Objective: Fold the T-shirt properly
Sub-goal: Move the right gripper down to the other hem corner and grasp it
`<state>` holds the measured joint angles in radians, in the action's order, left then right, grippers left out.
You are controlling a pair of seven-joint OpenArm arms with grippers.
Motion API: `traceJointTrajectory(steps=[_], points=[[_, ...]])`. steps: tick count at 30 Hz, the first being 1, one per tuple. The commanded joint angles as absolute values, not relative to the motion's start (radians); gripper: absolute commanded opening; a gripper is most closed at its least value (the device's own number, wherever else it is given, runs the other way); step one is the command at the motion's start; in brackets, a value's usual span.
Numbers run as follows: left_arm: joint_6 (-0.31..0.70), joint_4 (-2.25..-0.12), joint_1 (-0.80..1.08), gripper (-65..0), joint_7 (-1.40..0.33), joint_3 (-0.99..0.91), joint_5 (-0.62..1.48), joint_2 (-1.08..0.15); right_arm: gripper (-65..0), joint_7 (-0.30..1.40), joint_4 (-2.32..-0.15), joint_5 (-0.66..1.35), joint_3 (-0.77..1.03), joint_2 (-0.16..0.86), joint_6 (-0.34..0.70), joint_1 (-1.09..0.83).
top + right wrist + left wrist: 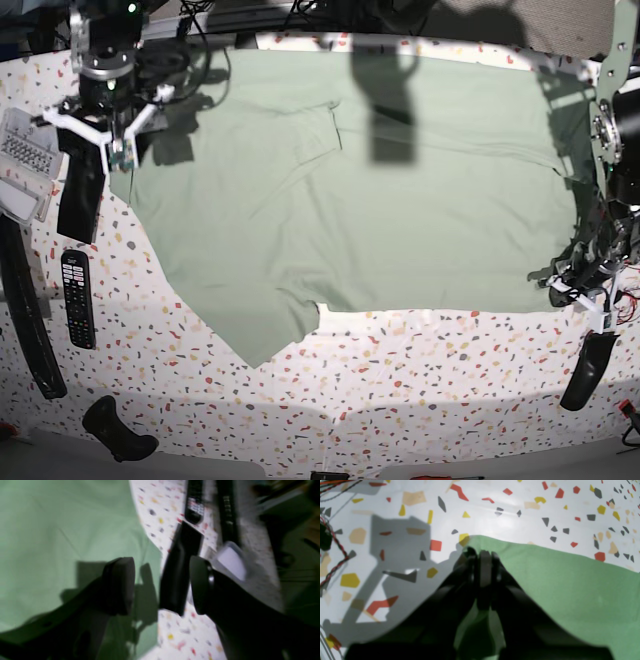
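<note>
Base view: pale green T-shirt [430, 230] spread out, lightly creased.

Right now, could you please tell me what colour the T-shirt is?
Pale sage green, clearest in the base view.

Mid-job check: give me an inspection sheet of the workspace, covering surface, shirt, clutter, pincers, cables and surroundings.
Surface: white tabletop with red, yellow and dark terrazzo flecks.
Job's things: sage-green T-shirt, spread wide, one part jutting out along its near edge; creased.
Left pincer: shut on the T-shirt at a corner.
Right pincer: open, above the shirt's edge, gripping nothing.
Clutter: remote control, long black bar, black curved object and white keypad device, all on the right arm's side.
Cables: red-and-black twisted wires near the left pincer.
Surroundings: grey floor visible past the table's far edge; anything more, too blurred to tell.
</note>
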<state>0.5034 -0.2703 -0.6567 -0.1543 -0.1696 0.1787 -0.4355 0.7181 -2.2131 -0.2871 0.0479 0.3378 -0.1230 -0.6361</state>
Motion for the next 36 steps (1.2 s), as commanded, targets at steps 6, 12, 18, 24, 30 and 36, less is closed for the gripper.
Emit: traceJointTrajectory(steps=[6,12,18,24,30,36], points=[[0.509,-0.282,-0.688,-65.0,-0.133,-0.170,0.224,-0.452,-32.1,0.700,-2.109,-0.071,0.053,0.346,0.010,-0.377],[0.509,-0.282,-0.687,-65.0,-0.130,-0.170,0.266,-0.452,-32.1,0.731,-1.842,0.049,0.053,0.346,0.090,-0.066],[0.509,-0.282,-0.687,-65.0,-0.126,-0.170,0.266,-0.452,-32.1,0.778,-1.455,0.117,0.053,0.346,0.198,0.234],[0.509,-0.282,-0.687,-65.0,-0.126,-0.170,0.266,-0.452,-32.1,0.767,-1.105,0.109,0.052,0.327,0.341,0.449],[0.509,-0.282,-0.687,-65.0,-0.126,-0.170,0.266,-0.452,-32.1,0.739,-0.793,0.113,0.052,0.296,0.405,0.567],[0.509,-0.282,-0.687,-65.0,-0.126,-0.170,0.266,-0.452,-32.1,0.696,-0.733,0.185,0.052,0.291,0.447,0.580]])
